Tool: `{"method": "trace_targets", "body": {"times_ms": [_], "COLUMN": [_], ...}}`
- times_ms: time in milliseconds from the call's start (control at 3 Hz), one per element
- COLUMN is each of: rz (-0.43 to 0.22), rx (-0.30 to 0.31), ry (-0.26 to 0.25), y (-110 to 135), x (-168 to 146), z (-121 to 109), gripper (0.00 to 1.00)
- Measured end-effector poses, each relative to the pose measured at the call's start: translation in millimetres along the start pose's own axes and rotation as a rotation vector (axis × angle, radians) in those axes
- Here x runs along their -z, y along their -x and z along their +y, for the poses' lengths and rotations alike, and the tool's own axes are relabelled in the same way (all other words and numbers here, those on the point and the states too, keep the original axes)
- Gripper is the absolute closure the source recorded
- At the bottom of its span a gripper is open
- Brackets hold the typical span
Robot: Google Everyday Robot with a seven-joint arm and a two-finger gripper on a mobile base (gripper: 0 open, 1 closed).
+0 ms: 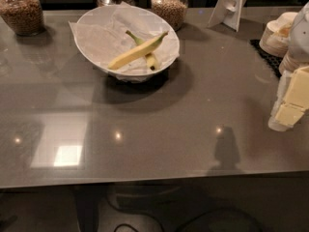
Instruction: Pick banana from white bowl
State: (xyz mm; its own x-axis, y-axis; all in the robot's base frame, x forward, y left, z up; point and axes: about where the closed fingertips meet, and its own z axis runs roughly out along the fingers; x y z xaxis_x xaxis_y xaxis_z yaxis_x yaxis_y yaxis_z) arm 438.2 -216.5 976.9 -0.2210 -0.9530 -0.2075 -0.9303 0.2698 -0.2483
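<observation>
The white bowl [94, 18], wide, oval and lined with crinkled white paper, stands at the back left of the grey table. The banana [135, 53], long, pale yellow and nearly straight, lies across the bowl with its thin greenish stem tip pointing up right. A shorter banana [150, 59] with a green stem and a dark end lies under it. My gripper [291, 103] is at the right edge of the view, far to the right of the bowl and above the table; its pale yellow pads show.
Glass jars of grains [21, 11] [170, 4] stand along the back. A white card stand [231, 6] is at the back right. Stacked beige cups [277, 33] sit on a black mat [268, 57] at the far right. The table's front edge [145, 180] runs across the lower view.
</observation>
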Motion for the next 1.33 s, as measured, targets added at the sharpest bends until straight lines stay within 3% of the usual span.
{"method": "trace_targets", "body": {"times_ms": [667, 1333], "rz": [-0.025, -0.250], "rx": [0.013, 0.138], "ry": [-0.022, -0.091], "y": [7, 82], "x": [0, -25], "z": [-4, -53], "gripper": [0.00, 0.00]}}
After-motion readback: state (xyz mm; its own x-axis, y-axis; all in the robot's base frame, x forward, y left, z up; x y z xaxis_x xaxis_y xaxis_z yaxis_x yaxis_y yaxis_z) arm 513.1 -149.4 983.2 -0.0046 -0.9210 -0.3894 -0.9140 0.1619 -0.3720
